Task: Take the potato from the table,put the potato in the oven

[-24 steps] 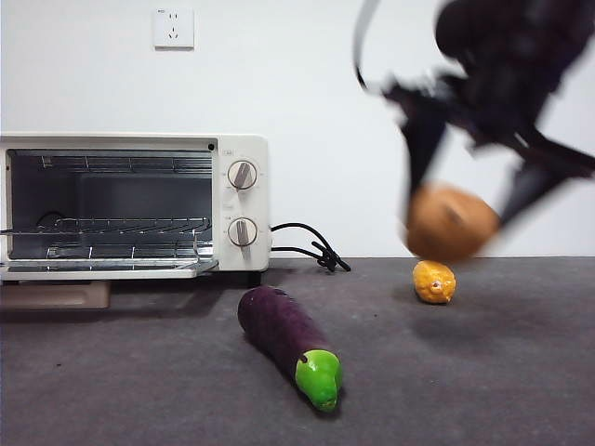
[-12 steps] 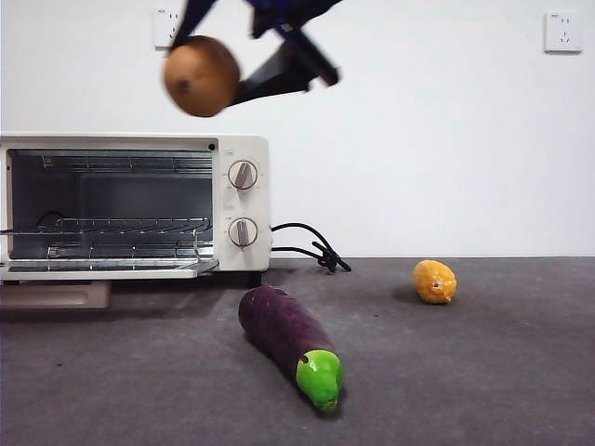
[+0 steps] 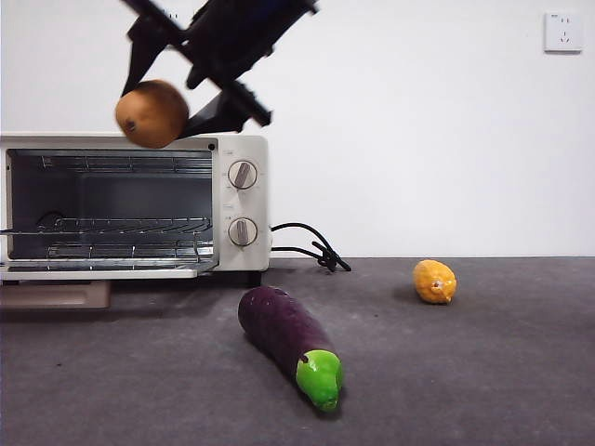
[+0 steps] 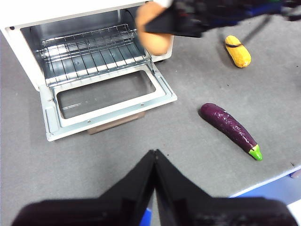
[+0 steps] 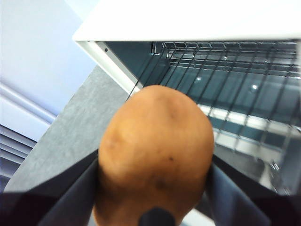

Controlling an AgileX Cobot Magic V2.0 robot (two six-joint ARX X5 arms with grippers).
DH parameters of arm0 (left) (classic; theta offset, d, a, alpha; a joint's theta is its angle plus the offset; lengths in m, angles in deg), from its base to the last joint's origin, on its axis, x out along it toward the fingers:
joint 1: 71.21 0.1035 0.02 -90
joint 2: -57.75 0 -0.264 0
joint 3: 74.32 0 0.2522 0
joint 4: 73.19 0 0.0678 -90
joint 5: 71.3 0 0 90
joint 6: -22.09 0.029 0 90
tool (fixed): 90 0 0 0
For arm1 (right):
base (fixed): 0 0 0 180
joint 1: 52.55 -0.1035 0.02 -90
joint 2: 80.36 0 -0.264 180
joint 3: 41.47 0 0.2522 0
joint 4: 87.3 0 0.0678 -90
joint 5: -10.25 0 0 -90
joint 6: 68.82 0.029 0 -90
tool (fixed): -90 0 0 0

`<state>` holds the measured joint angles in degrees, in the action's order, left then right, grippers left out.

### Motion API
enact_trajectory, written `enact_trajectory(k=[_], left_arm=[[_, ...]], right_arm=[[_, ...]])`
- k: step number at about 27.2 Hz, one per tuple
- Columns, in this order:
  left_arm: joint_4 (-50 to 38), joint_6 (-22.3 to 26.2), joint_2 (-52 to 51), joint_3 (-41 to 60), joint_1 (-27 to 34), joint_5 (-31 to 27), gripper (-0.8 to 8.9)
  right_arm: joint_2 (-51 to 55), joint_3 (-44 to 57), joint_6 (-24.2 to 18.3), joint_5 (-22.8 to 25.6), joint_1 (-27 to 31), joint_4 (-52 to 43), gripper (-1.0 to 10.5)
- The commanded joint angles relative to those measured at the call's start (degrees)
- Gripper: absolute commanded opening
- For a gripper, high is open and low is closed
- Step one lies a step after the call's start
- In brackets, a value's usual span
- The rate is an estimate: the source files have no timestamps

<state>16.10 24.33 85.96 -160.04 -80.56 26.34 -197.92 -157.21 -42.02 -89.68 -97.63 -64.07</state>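
The brown potato (image 3: 152, 113) hangs in the air in front of the top edge of the cream-white oven (image 3: 244, 149), with my right gripper (image 3: 177, 88) shut on it. From the right wrist view the potato (image 5: 157, 150) fills the frame between the two jaws, with the oven's open cavity and wire rack (image 5: 225, 61) beyond it. The oven door (image 4: 108, 96) lies folded down flat. My left gripper (image 4: 154, 155) stays shut and empty above the table (image 4: 188, 155), well back from the oven.
A purple eggplant (image 3: 284, 339) with a green tip lies on the table in front of the oven. A small yellow-orange fruit (image 3: 434, 281) sits to the right. A black cord (image 3: 311, 246) trails from the oven's right side.
The right gripper carried the potato from above the yellow fruit leftward and upward, then down a little, to the front of the oven's top edge.
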Motion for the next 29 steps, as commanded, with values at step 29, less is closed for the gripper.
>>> enact_trajectory(k=[29], left_arm=[[-0.04,-0.52,-0.35,0.35,-2.38,-3.21,-0.05]], right_arm=[[-19.61,-13.25,0.07,20.04,-2.12,-9.42,-0.1]])
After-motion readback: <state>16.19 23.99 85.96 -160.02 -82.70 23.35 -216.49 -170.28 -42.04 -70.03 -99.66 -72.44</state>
